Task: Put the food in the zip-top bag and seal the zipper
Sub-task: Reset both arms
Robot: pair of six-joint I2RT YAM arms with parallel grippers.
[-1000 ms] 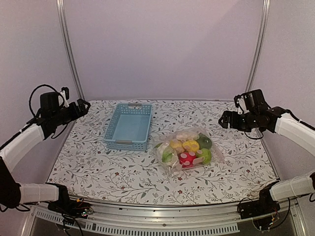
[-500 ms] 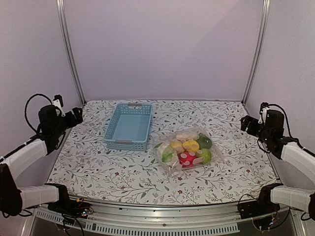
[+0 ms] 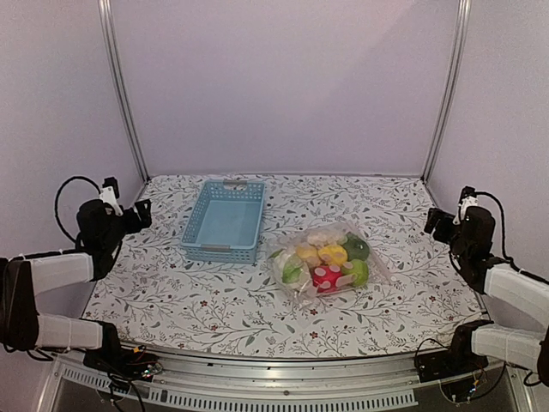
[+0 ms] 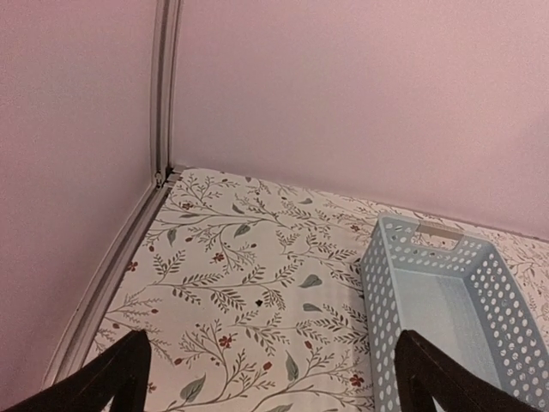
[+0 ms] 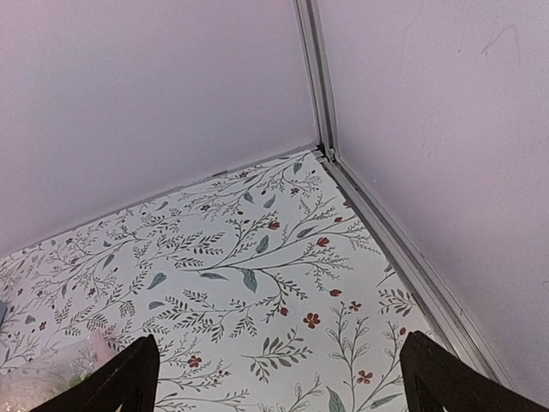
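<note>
Floral table (image 3: 214, 300) carries blue basket (image 3: 225, 221) and filled zip-top bag (image 3: 328, 257).

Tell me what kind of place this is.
Probably a lab robot test cell: plain panel walls on aluminium posts enclose a floral-covered table, two arms are bolted at its near edge, and the food in the zip-top bag looks toy.

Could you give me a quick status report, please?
Left gripper open, empty; right gripper open, empty. Toy food inside crinkly transparent zip-top bag, sealing unclear. Light-blue plastic basket alongside.
</note>
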